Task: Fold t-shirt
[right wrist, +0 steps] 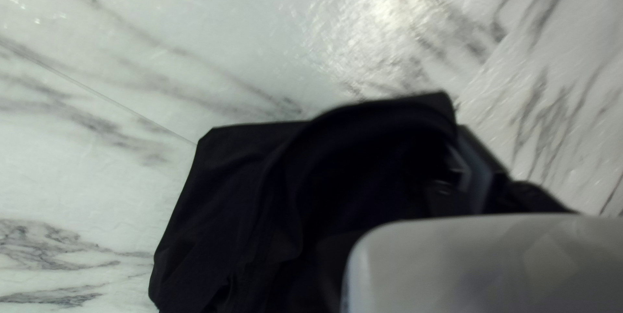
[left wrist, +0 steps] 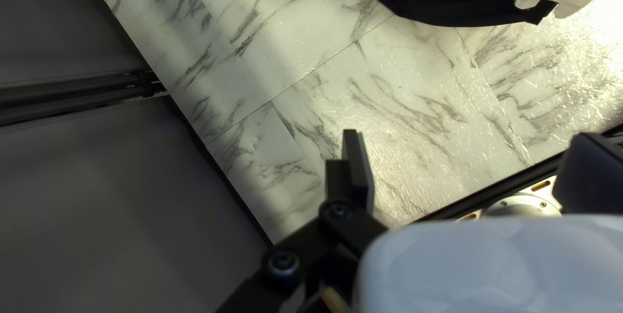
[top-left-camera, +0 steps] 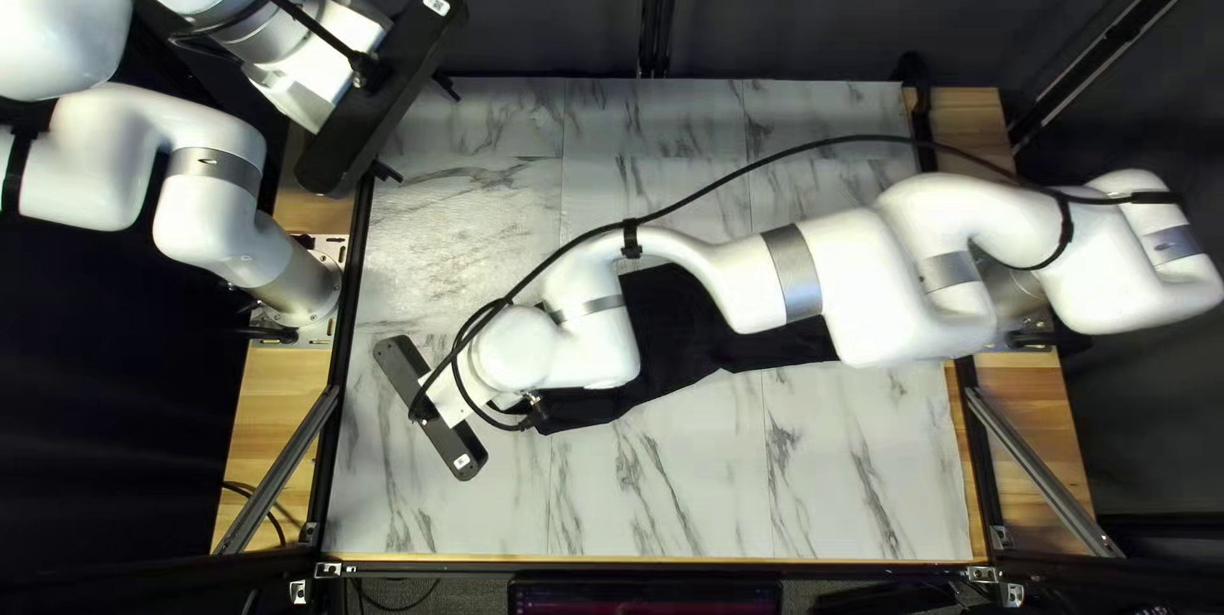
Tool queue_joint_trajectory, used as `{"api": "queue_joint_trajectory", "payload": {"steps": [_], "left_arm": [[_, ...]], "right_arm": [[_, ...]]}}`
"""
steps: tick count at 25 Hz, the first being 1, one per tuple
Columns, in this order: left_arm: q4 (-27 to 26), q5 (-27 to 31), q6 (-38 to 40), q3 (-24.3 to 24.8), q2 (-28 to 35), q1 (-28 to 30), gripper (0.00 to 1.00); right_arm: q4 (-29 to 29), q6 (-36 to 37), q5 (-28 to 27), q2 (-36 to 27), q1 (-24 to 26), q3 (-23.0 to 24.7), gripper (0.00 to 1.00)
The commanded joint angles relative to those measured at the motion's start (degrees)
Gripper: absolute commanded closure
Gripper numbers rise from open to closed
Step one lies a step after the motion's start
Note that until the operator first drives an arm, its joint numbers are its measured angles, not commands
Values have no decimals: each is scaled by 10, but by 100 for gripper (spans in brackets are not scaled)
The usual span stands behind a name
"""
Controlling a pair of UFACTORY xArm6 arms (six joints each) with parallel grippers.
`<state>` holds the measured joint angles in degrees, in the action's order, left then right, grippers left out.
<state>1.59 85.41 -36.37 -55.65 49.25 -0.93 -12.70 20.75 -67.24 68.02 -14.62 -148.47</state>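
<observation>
- Currently, our black T-shirt (top-left-camera: 676,347) lies across the middle of the marble-patterned table (top-left-camera: 867,475), with our right arm (top-left-camera: 854,284) stretched over it, hiding much of the cloth.
- Our right gripper (top-left-camera: 449,398) is at the left end of the shirt, on the near side of the table's middle; its fingers pinch a bunch of the black cloth between them.
- At that grip we see the fabric rise in a rounded fold, while a flatter part with a squared corner spreads beside it.
- Our left gripper (top-left-camera: 417,128) hangs over the far left part of the table, well apart from the shirt, its two fingers spread wide with nothing between them.
- We have our left arm's base (top-left-camera: 306,290) at the table's left edge and our right arm's base (top-left-camera: 1014,296) at its right edge.
- Along our right arm runs a black cable (top-left-camera: 765,160), looping from the right side down to the left by the wrist.
- Beyond the table's far edge hangs a dark curtain (top-left-camera: 816,3).
</observation>
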Motion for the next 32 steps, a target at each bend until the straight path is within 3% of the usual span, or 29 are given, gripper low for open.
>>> {"api": "queue_joint_trajectory", "payload": {"steps": [1, 2, 3, 4, 5, 8, 16, 20, 26, 29, 32], "left_arm": [[0, 0, 0, 0, 0, 0, 0], [0, 0, 0, 0, 0, 0, 0], [0, 0, 0, 0, 0, 0, 0], [0, 0, 0, 0, 0, 0, 0], [0, 0, 0, 0, 0, 0, 0], [0, 0, 0, 0, 0, 0, 0], [0, 0, 0, 0, 0, 0, 0], [0, 0, 0, 0, 0, 0, 0], [0, 0, 0, 0, 0, 0, 0], [0, 0, 0, 0, 0, 0, 0], [0, 0, 0, 0, 0, 0, 0]], "right_arm": [[-57, -116, 91, -166, -24, 282, 0], [-61, -129, 106, -194, -26, 327, 0], [-69, -157, 132, -246, -30, 409, 0], [-71, -167, 139, -261, -32, 434, 0], [-75, -194, 165, -307, -37, 508, 0], [-66, -222, 197, -353, -50, 589, 0], [-40, -256, 225, -399, -86, 668, 0], [-29, -249, 237, -389, -87, 662, 0], [20, -181, 273, -352, -64, 652, 0], [37, -158, 286, -350, -55, 662, 13], [52, -138, 289, -344, -48, 659, 50]]}}
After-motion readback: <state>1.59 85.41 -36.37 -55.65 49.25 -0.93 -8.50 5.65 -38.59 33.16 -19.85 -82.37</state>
